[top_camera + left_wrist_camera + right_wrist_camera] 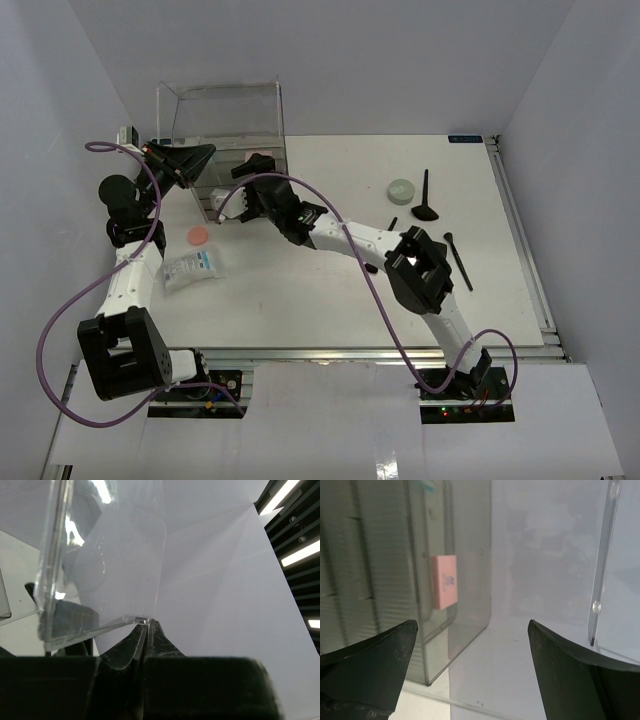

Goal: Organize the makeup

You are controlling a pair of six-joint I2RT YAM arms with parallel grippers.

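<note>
My right gripper (472,630) stands open with nothing between its fingers, just in front of the clear plastic box (222,120). Through the box's wall a small pink palette (444,581) stands inside a compartment. In the top view my right gripper (232,203) is at the box's front side. My left gripper (146,625) is shut on the corner of a clear panel of the box (100,555). On the table lie a pink disc (199,236), a grey-green disc (401,189) and two slim black brushes (427,195) (460,260).
A white packet (192,267) lies by the left arm. A small black piece (392,223) rests near the right arm's forearm. White walls close in the table on the left, back and right. A purple cable (340,230) loops over the right arm.
</note>
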